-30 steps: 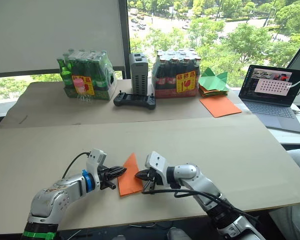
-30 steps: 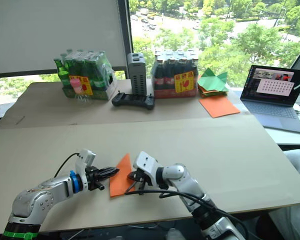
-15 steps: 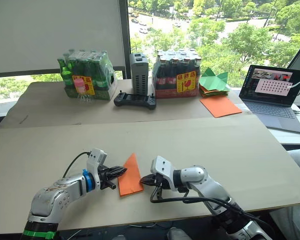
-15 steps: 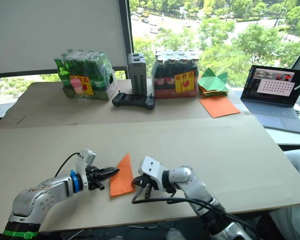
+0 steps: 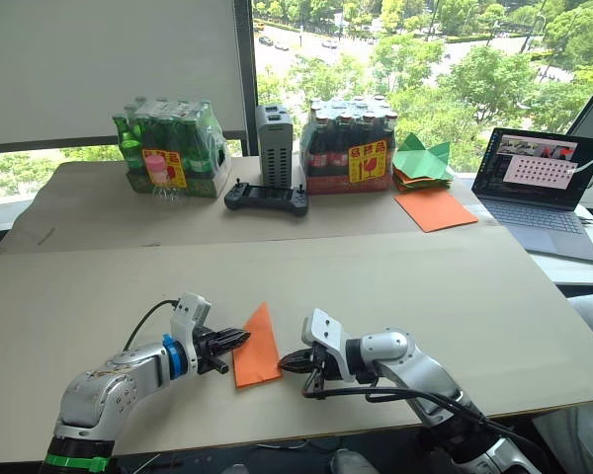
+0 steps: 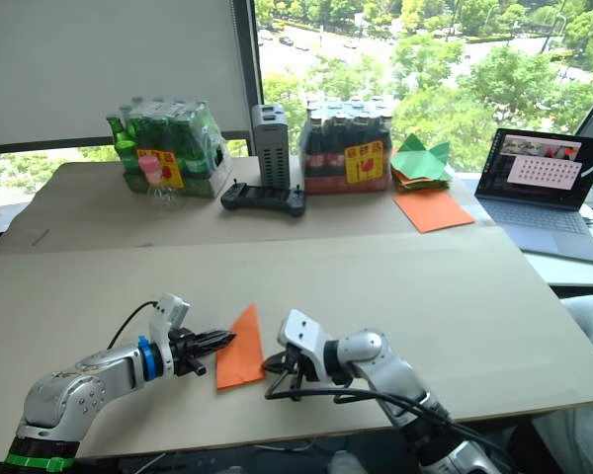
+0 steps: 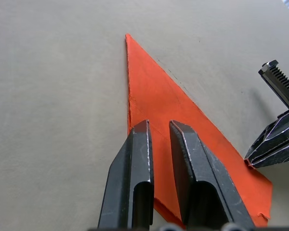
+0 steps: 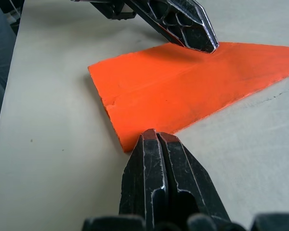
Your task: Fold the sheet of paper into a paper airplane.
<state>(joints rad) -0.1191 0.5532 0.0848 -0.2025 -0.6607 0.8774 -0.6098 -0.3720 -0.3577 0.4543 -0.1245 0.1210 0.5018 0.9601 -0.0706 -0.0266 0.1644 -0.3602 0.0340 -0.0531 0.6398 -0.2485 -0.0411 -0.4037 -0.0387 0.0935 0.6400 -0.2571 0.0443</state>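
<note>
One folded sheet of paper (image 5: 256, 347) lies flat on the beige table (image 5: 445, 296) between two grippers, the left gripper (image 5: 239, 341) slightly parted over its edge, the right gripper (image 5: 287, 361) pressed together at its corner, with two bottle packs (image 5: 171, 146) by the window (image 5: 415, 59).

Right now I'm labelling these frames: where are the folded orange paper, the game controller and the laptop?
folded orange paper (image 5: 257, 346), left eye view, middle of its top face.
game controller (image 5: 266, 198), left eye view, middle of its body.
laptop (image 5: 540, 161), left eye view, its screen.
</note>
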